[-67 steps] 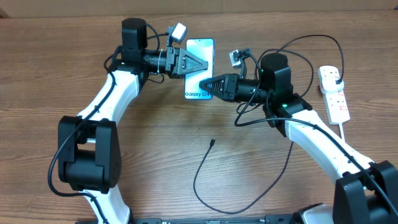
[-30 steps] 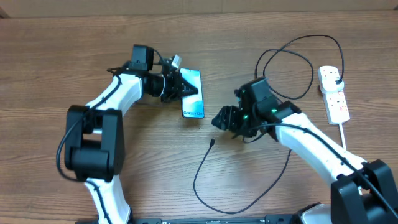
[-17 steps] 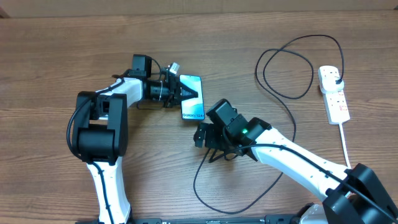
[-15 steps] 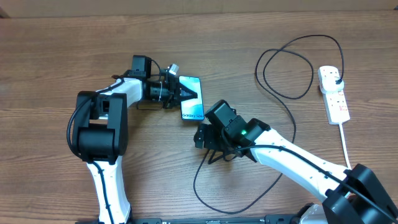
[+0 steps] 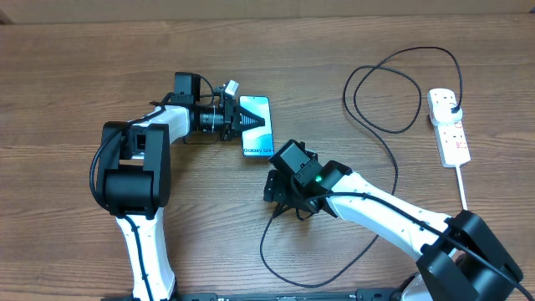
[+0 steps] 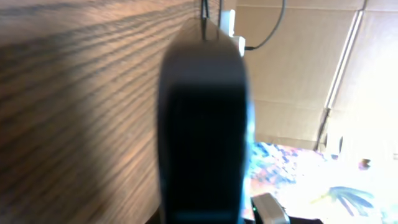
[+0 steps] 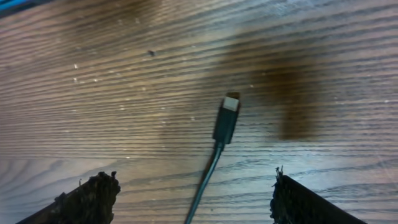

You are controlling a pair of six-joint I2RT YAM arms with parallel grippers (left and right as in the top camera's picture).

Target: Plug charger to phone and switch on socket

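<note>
Right wrist: charger (image 7: 225, 121) tip lies untouched, centred between the wide-open jaws of the right gripper (image 7: 194, 190); left gripper (image 5: 249, 122) clamps the phone (image 5: 259, 145).

The phone (image 5: 257, 125) sits in my left tool (image 5: 237, 120). The tip of the charger (image 7: 225, 121) lies on the worktop (image 7: 93, 93) between my right tool's (image 7: 194, 186) fingers (image 7: 93, 198).

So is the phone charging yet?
Not yet. Looks done: the charger's white plug seems to sit in the socket strip. In hand: the left claw holds the phone, and the right claw hangs open over the connector tip, lying on the table. Left: grab the tip, push it into the phone, then switch the strip on; I can't tell if it already is.
</note>
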